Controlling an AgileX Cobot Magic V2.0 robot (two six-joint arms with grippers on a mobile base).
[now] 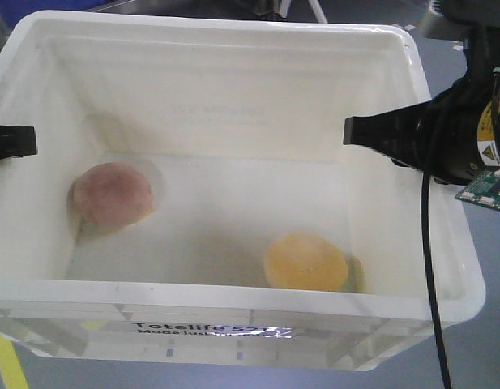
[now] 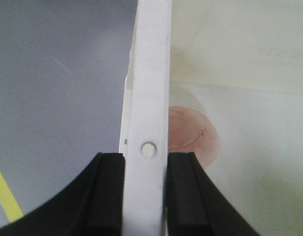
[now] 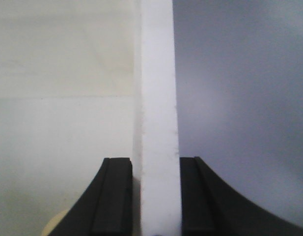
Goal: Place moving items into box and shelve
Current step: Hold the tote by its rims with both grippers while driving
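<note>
The white box (image 1: 209, 28) with black "Totelife" print fills the front view, with grey floor showing under it. Inside lie the moving items: a pinkish-brown lump (image 1: 113, 194) at the left and a yellow-orange lump (image 1: 305, 261) near the front right. My left gripper (image 1: 27, 140) is shut on the box's left rim (image 2: 151, 73); in the left wrist view the gripper (image 2: 145, 169) clamps the rim, and the pink lump (image 2: 195, 135) lies just beyond. My right gripper (image 1: 359, 131) is shut on the right rim (image 3: 157, 73), its pads (image 3: 117, 196) pressed against it. A sliver of the yellow lump (image 3: 53, 226) shows.
Grey floor (image 2: 53, 98) surrounds the box, with a yellow floor line (image 1: 6, 356) at the lower left. A black cable (image 1: 432, 267) hangs from the right arm past the box's right wall. A blue object (image 1: 112, 4) sits behind the box.
</note>
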